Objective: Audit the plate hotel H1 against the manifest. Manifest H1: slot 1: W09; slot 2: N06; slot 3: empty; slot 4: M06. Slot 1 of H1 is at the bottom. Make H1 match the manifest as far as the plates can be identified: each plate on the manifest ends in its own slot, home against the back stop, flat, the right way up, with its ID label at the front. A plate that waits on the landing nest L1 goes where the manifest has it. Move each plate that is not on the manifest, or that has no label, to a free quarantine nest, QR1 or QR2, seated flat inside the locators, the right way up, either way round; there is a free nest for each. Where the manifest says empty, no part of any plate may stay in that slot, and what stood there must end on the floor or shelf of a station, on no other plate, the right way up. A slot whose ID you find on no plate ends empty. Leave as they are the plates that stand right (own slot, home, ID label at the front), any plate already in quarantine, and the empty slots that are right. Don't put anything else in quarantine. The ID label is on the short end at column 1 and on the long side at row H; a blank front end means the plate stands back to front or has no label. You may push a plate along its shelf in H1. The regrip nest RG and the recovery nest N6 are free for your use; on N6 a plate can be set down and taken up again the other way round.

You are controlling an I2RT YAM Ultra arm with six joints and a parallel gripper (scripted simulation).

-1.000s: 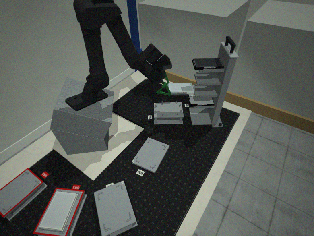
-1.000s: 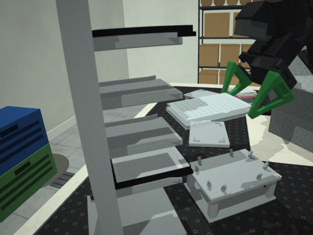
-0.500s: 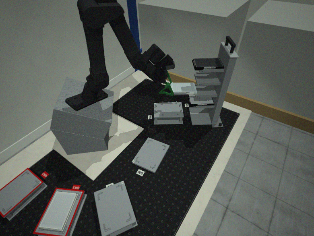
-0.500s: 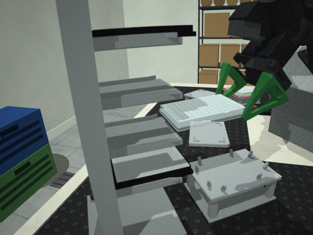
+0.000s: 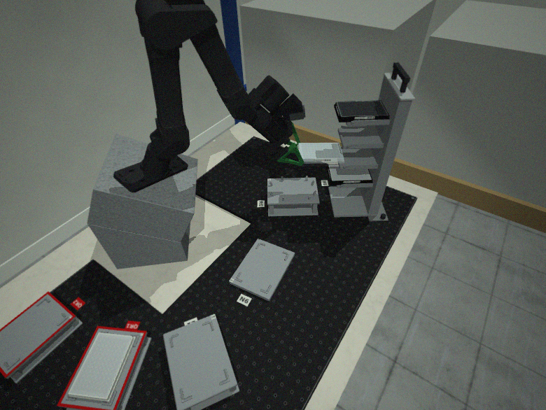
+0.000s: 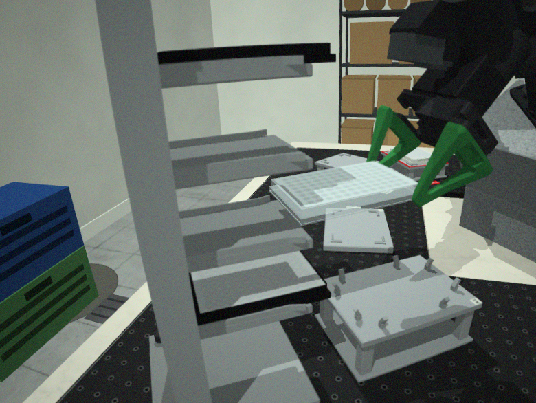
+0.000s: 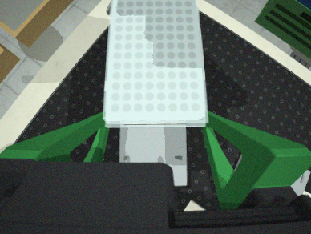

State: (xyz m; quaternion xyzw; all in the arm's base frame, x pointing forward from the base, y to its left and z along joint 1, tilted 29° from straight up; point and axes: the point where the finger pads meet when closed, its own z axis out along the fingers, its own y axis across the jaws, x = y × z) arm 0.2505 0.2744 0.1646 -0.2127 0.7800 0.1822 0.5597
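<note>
My claw, spread wide, grips the white plate mid-frame, carried toward hotel H1. Two dark plates sit shelved; one white plate fills a red quarantine nest, lower left. Shelving remains.

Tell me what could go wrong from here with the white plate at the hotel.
1. The gripper grips the white plate only at its near end, so the far end hangs unsupported and may sag or slip.
2. The plate's leading edge sits just above the front lip of an empty shelf; it could catch there.
3. The empty shelf above is close, so the plate could scrape it if lifted.
</note>
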